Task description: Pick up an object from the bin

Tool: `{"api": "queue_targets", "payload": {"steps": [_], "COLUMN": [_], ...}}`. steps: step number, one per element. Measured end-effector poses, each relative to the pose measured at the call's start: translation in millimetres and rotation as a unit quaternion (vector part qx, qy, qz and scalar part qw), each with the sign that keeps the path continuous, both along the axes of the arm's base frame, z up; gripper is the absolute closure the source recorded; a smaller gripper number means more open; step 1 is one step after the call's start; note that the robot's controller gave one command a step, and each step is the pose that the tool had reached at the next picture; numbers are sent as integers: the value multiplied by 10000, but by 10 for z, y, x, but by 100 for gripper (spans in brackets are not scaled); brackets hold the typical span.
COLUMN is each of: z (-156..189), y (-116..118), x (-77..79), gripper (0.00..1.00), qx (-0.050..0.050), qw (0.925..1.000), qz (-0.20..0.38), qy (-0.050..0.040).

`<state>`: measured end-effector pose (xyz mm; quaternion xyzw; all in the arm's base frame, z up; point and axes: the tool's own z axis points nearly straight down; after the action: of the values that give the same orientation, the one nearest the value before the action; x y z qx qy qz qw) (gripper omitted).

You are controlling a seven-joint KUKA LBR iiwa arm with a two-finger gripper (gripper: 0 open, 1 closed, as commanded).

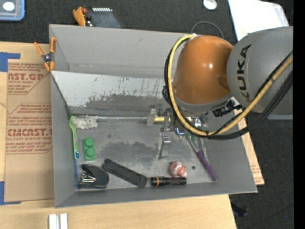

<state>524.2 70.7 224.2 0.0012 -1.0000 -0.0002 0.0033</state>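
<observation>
Grey metal bin [119,51], arm [239,73] lettered KUKA, hand [163,144] over its middle, grip state unclear, pinkish ball [177,169] nearby

A small pink-and-white ball [177,169] is lying on the floor of the bin [119,51] at about 5 o'clock, just beside a black flashlight [168,181] that is lying flat along the 6 o'clock wall. A purple stick [206,160] is lying slanted at 4 o'clock. A flat black bar [125,172] is resting at 7 o'clock, and a black stapler [93,177] is sitting in the 8 o'clock corner. A green block [88,148] and a green toothbrush [75,142] are lying at 9 o'clock. A thin rod [119,120] with a whitish head is stretching across at 11 o'clock.
</observation>
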Motion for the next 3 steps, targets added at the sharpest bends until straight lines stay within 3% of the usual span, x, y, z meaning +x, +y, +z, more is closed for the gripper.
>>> {"api": "queue_targets", "payload": {"steps": [1, 2, 3], "z": [47, -501, -704], "y": [-5, 643, 963], "x": [15, -267, -227], "gripper": [0, 0, 0], "qx": [5, 6, 10], "qw": [10000, 9980, 9973], "qz": [-10, 634, 726], "qy": [-41, -46, -75]}}
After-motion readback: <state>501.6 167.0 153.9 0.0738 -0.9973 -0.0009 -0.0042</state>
